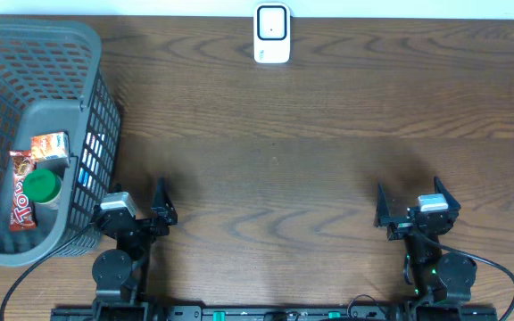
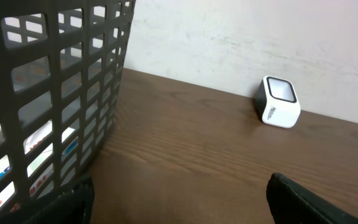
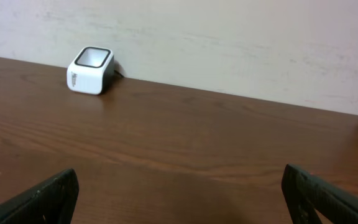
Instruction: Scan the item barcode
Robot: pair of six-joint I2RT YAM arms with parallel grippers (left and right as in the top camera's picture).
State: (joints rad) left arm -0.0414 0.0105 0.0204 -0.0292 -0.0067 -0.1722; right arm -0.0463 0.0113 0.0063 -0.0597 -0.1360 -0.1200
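My left claw (image 1: 139, 198) and right claw (image 1: 410, 201) are spread wide, gripping nothing. Snack packets (image 1: 22, 201) and a green-lidded jar (image 1: 41, 187) lie in the grey basket (image 1: 94, 107). The white scanner (image 1: 272, 34) stands at the surface's (image 1: 328, 134) far edge.

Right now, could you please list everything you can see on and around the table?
grey plastic mesh basket: one, grey, left end of the table
red snack packets: two, red and orange-red, inside the basket
round green-lidded container: one, green top, inside the basket beside the packets
white boxy barcode scanner: one, white, middle of the far edge
brown wooden table: one, brown, under everything
left gripper: one, black, open, near edge beside the basket
right gripper: one, black, open, near edge on the right
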